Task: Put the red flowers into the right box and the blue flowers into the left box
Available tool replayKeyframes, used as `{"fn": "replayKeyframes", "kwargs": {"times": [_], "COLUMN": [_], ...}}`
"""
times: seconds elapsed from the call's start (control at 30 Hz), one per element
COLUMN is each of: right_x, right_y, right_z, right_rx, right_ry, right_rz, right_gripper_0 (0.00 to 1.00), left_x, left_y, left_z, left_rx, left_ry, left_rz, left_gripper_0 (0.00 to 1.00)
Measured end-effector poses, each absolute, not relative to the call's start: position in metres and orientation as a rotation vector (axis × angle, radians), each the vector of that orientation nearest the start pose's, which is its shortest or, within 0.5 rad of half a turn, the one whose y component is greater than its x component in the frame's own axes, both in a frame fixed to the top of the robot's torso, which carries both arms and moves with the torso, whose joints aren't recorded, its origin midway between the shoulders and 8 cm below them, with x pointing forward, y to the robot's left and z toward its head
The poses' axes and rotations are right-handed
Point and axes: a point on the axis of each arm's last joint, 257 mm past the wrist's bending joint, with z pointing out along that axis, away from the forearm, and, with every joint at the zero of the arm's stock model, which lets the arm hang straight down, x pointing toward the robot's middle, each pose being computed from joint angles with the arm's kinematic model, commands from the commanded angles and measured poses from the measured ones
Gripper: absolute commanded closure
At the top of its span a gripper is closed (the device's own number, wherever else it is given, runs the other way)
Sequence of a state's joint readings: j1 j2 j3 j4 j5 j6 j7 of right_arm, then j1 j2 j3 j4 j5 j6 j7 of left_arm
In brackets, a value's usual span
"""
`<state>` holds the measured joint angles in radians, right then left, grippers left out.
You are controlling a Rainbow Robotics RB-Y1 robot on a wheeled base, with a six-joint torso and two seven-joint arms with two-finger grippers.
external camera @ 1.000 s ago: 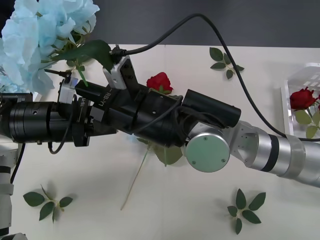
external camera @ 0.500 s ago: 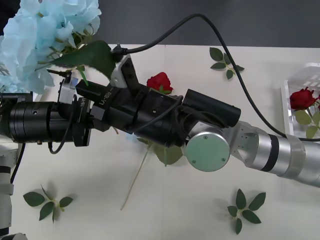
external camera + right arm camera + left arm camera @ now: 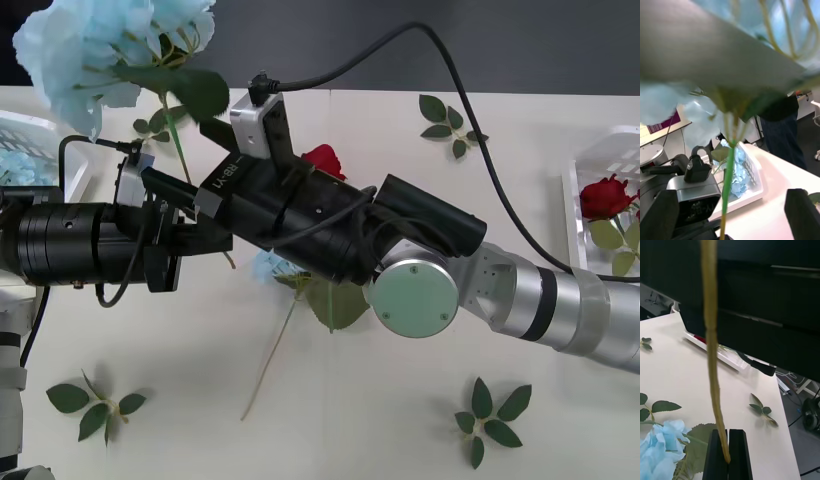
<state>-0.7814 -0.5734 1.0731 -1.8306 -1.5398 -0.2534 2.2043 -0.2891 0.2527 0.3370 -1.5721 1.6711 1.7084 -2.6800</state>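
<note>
above the table's left side, my left gripper [image 3: 728, 450] pinches a blue flower's [image 3: 105, 40] stem; my right gripper's [image 3: 730, 215] fingers stand wide. the heavy head could swing and miss the left box [image 3: 752, 176].

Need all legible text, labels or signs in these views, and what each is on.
"RB-Y1": white lettering, tilted, on the right arm's black wrist housing in the front view.
Pale lettering on the left arm's wrist housing in the right wrist view: inverted and blurred, not readable.
Purple placard in the room behind: print too small to read.
No other text.
</note>
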Motion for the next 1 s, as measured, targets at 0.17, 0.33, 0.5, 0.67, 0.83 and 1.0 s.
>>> {"fn": "replayKeyframes", "kwargs": {"times": [0.17,0.33,0.5,0.67,0.83,1.0], "right_x": [0.408,0.409,0.418,0.422,0.417,0.413], "right_y": [0.146,0.125,0.076,0.027,0.000,-0.022], "right_z": [-0.021,-0.030,-0.029,-0.026,-0.011,0.002], "right_rx": [-0.742,-0.808,-0.809,-0.827,-0.784,-0.825], "right_ry": [1.147,1.177,1.281,1.381,1.485,1.535], "right_rz": [0.938,0.901,0.906,0.881,0.976,0.998], "right_gripper_0": [0.15,0.15,0.16,0.15,0.15,0.15], "left_x": [0.385,0.391,0.393,0.395,0.401,0.401], "left_y": [0.108,0.123,0.146,0.180,0.223,0.263], "left_z": [-0.133,-0.129,-0.120,-0.127,-0.126,-0.126], "left_rx": [1.095,1.073,1.052,1.009,0.895,0.836], "left_ry": [1.440,1.446,1.447,1.509,1.547,1.609], "left_rz": [-1.145,-1.114,-1.081,-1.018,-0.936,-0.774], "left_gripper_0": [1.00,1.00,1.00,1.00,1.00,1.00]}}
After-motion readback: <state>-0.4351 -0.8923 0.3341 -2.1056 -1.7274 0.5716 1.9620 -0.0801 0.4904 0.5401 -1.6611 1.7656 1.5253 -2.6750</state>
